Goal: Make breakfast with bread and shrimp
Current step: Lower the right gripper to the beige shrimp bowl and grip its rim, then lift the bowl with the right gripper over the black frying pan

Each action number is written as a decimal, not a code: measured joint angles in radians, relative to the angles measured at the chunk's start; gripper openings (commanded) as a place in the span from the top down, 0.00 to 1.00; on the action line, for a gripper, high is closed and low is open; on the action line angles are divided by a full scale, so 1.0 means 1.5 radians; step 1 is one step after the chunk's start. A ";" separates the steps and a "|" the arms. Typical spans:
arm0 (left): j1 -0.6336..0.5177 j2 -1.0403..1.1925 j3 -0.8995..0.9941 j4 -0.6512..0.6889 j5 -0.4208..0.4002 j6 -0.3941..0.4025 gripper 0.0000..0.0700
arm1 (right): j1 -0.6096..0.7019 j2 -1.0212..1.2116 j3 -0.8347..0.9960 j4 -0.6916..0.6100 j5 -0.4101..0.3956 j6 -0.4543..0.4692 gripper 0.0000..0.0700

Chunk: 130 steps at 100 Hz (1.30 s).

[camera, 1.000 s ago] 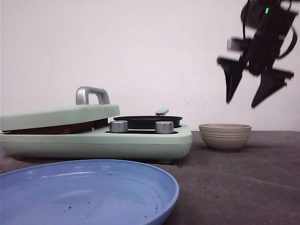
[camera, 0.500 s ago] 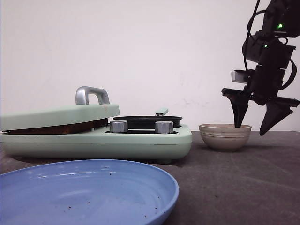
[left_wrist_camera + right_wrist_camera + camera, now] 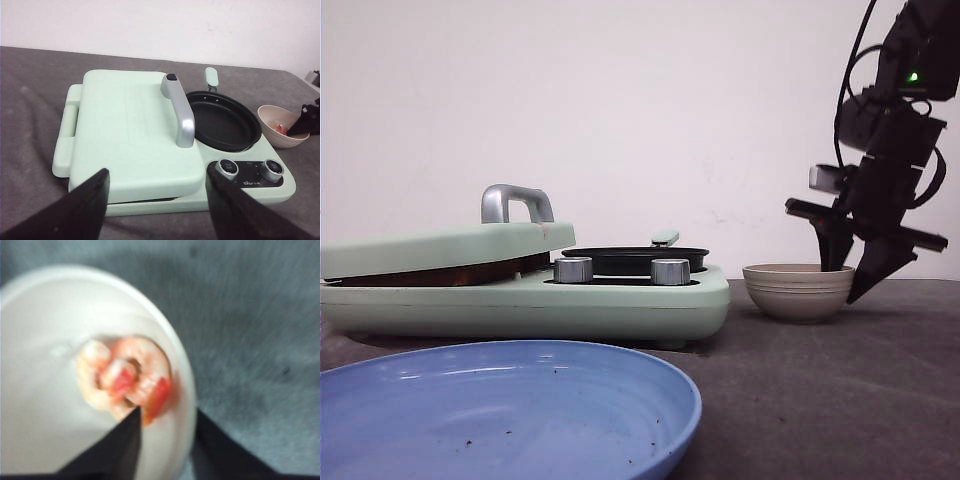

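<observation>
The right hand (image 3: 848, 268) hangs at the beige bowl (image 3: 798, 291) with its fingers drawn close together: one finger dips inside the rim, the other stands outside the bowl's wall, so the rim sits between them. In the right wrist view the shrimp (image 3: 126, 377) lie curled together on the bowl's inner slope, pinkish-orange and white, with the inner fingertip (image 3: 131, 426) just beside them; the picture is blurred, so whether it touches them cannot be told. Left of the bowl on the dark grey surface (image 3: 820, 390) stands a pale green cooker (image 3: 525, 285) with a shut lid, a silver handle (image 3: 516, 203), two metal knobs (image 3: 671, 272) and a black round pan (image 3: 635, 260) set in its right part. A blue plate (image 3: 510, 410) fills the near foreground, speckled with crumbs. The left hand (image 3: 157, 200) hovers above the cooker's front edge, fingers wide apart and holding nothing. No bread shows in any view.
</observation>
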 measured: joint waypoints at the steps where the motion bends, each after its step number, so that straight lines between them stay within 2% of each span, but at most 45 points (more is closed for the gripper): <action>1: 0.000 0.000 0.000 0.000 0.000 0.000 0.55 | 0.000 0.001 0.000 0.000 0.000 0.000 0.98; 31: 0.000 0.000 0.000 0.000 0.000 0.000 0.55 | 0.002 0.002 0.006 0.008 -0.006 0.003 1.00; 55: 0.000 0.000 0.000 0.000 0.000 0.000 0.55 | 0.002 0.002 0.006 0.003 -0.036 0.002 1.00; 101: 0.000 0.000 0.000 0.000 0.000 0.000 0.55 | 0.002 0.001 0.005 0.006 -0.038 -0.003 1.00; 130: 0.000 0.000 0.000 0.000 0.000 0.000 0.55 | 0.010 -0.067 0.003 0.043 -0.053 -0.006 1.00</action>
